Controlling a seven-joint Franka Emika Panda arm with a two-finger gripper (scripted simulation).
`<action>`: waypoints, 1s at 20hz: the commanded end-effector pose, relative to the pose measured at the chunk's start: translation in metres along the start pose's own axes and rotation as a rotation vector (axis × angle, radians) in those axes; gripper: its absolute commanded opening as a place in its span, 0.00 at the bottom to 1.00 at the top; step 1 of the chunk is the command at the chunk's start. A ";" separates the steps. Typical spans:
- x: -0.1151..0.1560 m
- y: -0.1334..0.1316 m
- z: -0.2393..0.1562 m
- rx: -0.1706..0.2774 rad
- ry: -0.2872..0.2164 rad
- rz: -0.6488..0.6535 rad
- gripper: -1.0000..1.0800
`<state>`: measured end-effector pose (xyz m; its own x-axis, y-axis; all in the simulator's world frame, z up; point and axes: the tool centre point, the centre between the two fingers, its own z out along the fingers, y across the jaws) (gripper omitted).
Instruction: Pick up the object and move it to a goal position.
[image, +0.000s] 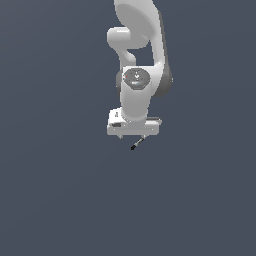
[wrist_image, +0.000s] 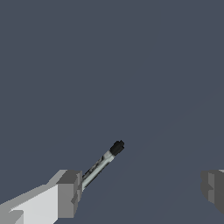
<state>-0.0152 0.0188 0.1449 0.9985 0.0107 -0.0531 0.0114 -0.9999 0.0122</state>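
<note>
The object is a tiny grey stick with a black tip (image: 137, 144), lying tilted just below the white gripper (image: 132, 136) in the exterior view. In the wrist view the stick (wrist_image: 103, 163) runs out from beside one finger (wrist_image: 68, 193), black tip pointing away; its other end is hidden behind that finger. The other finger (wrist_image: 213, 187) stands far off across the gap. The jaws are wide apart and hold nothing. I cannot tell whether the stick touches the near finger.
The white Panda arm (image: 136, 60) rises above the gripper. A plain dark grey floor (image: 60, 190) fills the rest of both views. No goal marker shows.
</note>
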 end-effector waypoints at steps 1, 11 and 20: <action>0.000 0.000 0.000 0.000 0.000 0.000 0.96; -0.002 0.012 0.003 0.016 -0.025 0.032 0.96; -0.003 0.009 0.007 0.016 -0.021 0.064 0.96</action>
<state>-0.0182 0.0090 0.1395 0.9962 -0.0437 -0.0747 -0.0438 -0.9990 0.0000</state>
